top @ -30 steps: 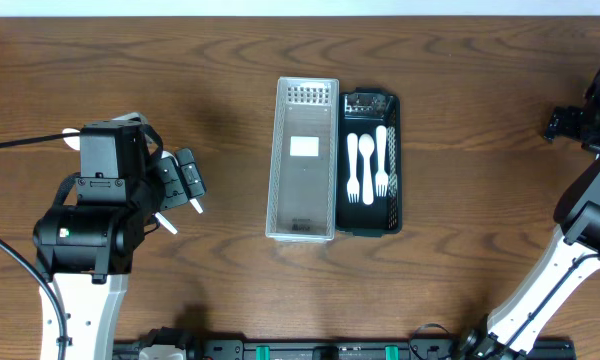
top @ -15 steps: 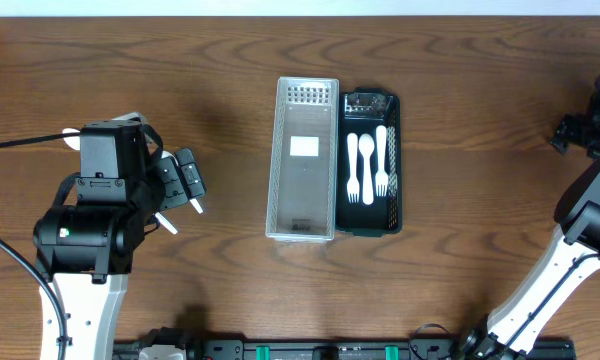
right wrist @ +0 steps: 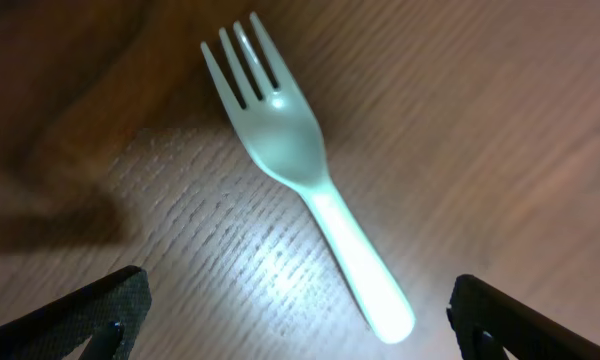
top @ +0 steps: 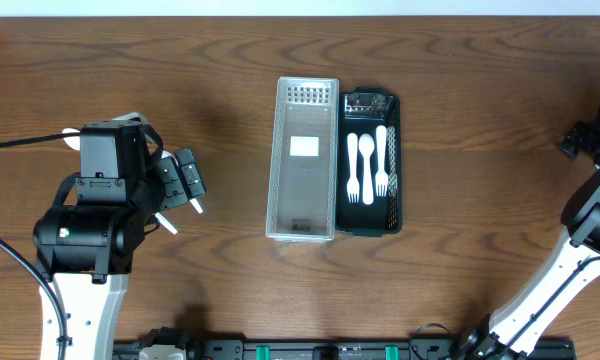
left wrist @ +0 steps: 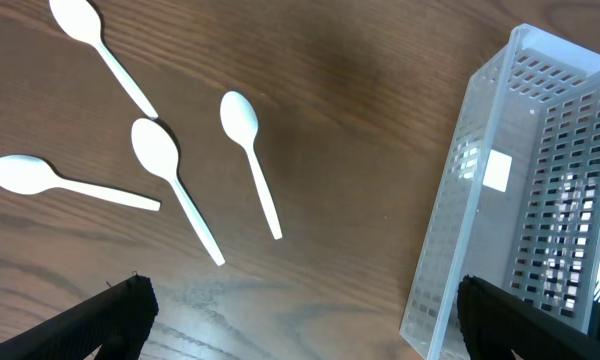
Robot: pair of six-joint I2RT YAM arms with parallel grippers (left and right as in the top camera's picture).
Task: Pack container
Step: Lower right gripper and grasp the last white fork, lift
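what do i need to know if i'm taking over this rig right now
Left hand: open, empty, hovering over four loose white spoons on the table, beside the clear tray.
Right hand: open, empty, over a single white fork lying on the table out at the right side.
Done: three white utensils lie in the black tray, which sits against the clear tray.
Left: the clear tray looks empty; the spoons and the fork are not yet packed.
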